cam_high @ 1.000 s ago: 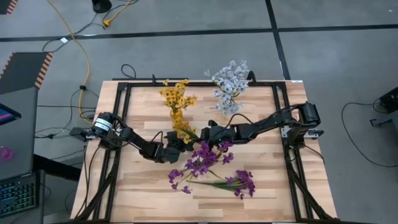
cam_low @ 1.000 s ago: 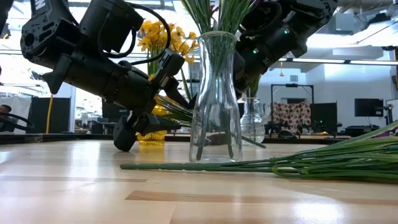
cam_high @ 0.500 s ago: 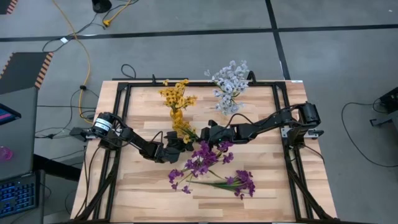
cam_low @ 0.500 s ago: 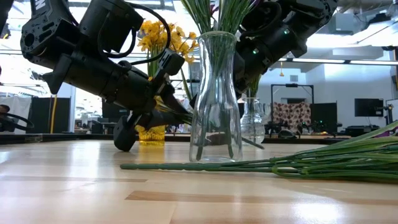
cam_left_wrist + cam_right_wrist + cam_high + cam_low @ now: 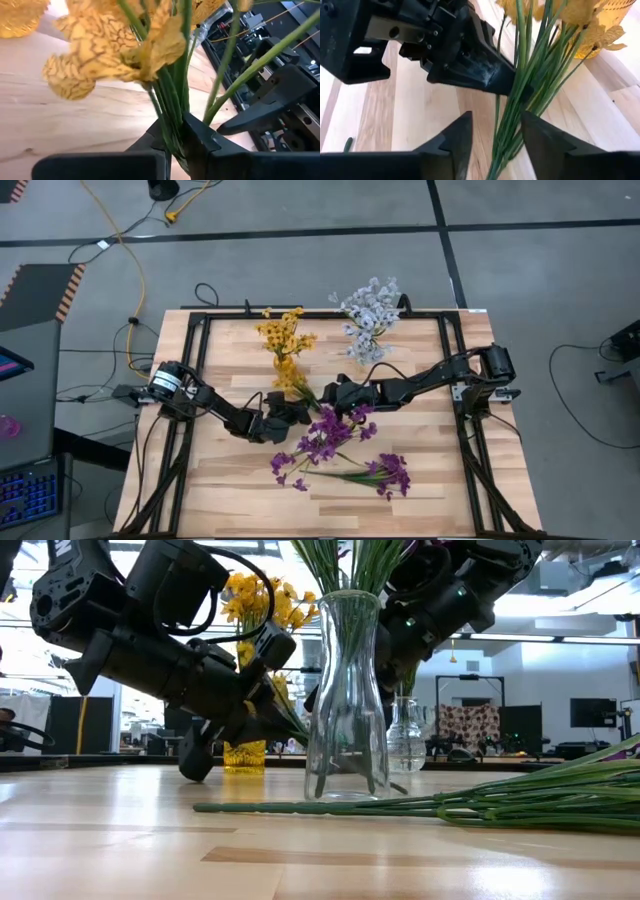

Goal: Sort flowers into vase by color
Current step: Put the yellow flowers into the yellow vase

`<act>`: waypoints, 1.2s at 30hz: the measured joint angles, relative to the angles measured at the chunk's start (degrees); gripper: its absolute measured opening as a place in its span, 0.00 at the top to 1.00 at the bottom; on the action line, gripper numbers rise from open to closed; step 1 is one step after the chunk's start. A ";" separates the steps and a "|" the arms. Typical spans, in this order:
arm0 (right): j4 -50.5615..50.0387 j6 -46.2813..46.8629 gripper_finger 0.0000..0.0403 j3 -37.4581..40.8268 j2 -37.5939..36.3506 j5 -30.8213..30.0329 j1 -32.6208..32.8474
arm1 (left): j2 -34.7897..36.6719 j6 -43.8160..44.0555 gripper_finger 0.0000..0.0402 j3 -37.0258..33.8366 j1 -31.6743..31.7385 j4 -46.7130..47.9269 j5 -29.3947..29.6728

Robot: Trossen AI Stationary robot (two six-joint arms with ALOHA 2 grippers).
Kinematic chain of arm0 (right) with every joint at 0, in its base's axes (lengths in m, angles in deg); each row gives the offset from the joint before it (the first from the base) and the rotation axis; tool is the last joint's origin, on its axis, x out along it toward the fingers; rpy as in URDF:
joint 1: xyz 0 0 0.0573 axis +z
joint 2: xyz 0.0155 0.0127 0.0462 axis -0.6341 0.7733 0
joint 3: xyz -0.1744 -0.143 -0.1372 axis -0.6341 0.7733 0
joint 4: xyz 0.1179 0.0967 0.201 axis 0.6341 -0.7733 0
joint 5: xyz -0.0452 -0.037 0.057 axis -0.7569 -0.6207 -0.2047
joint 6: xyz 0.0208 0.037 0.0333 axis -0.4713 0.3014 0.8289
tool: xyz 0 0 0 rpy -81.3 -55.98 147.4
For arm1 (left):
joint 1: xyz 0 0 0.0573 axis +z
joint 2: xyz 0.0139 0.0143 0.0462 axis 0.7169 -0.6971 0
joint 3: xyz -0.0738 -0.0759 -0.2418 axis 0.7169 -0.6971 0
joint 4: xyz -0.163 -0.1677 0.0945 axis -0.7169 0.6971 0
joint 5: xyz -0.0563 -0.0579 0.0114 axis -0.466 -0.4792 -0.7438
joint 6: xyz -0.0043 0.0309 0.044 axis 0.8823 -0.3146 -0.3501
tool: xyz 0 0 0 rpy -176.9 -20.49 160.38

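Observation:
A yellow-orange sprig hangs between my two grippers near the table's middle, its blossoms toward the far edge. My left gripper comes in from the left and is shut on its green stems. My right gripper comes in from the right. It is open, with the stems' lower part passing between its fingers. A clear vase holds purple flowers. A yellow vase holds yellow flowers, and white-blue flowers stand at the back. My left gripper pinches the bundle of green stems between its two fingers, a little below the blossoms. The fingers come from the table's left, nearly level, and lie across the stems. The sprig is off the table, slanting, with its blossoms toward the far side.
A loose purple sprig lies on the table toward the near edge, its long stems in front of the clear vase. A black frame runs around the wooden table top. Bare wood lies at the near left.
My left gripper has shut on the yellow sprig's stems and taken hold. My right gripper has opened and let the stems go. Both arms have stayed where they were.

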 joint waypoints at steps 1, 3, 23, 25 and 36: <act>-0.25 0.00 0.49 0.00 0.00 0.00 0.00 | 0.00 -0.27 0.95 -0.01 -0.11 0.07 0.22; -1.19 0.00 0.45 0.00 0.00 -0.02 0.00 | 0.00 -0.99 0.96 -0.01 -0.34 0.04 0.28; -9.37 0.17 0.41 0.00 0.00 1.55 -0.10 | 3.08 -7.56 0.97 -0.58 -2.64 1.16 1.31; -9.99 0.15 0.41 0.00 0.00 1.55 -0.09 | 5.42 -9.91 0.97 -0.58 -2.68 3.40 1.72; -9.93 0.15 0.41 0.00 0.00 1.53 -0.11 | 25.29 -11.00 0.97 -0.56 -3.11 35.64 1.80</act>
